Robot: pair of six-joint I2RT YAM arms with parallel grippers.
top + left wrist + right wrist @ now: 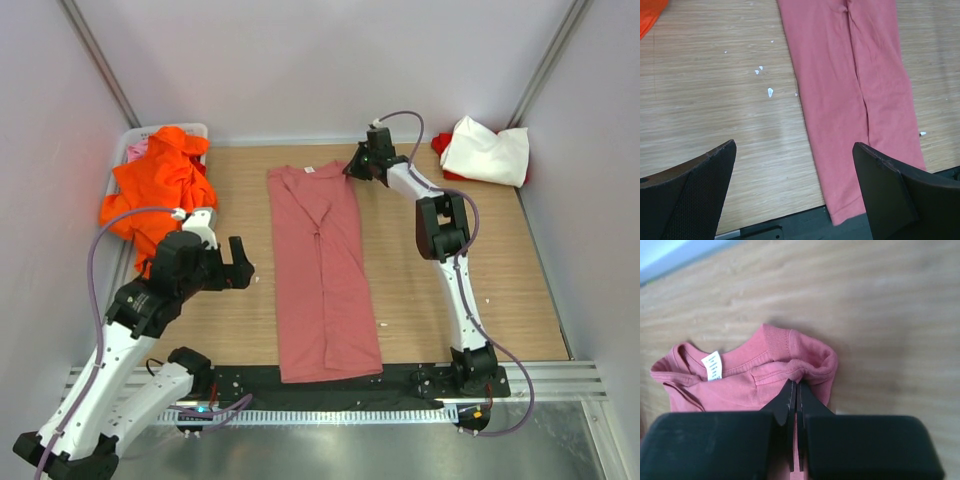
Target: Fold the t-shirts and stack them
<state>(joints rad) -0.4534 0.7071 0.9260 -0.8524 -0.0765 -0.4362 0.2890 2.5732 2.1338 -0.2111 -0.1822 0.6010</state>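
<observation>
The dusty salmon-pink t-shirt [322, 275] lies folded into a long narrow strip down the middle of the wooden table [250, 190], collar at the far end. My right gripper [358, 166] is shut on the shirt's far right corner beside the collar; the right wrist view shows the pink cloth [790, 360] bunched between the closed fingers [782, 400] and a white label [713, 365]. My left gripper [240, 264] is open and empty, held above bare wood left of the strip, whose hem end [860, 100] shows in the left wrist view. An orange t-shirt [160, 185] is heaped at the far left.
A white basket [135, 145] holds the orange heap at the back left corner. A white t-shirt [487, 150] lies over a red one [441, 144] at the back right corner. White specks [769, 92] dot the wood. A black strip [330, 385] edges the table's near side.
</observation>
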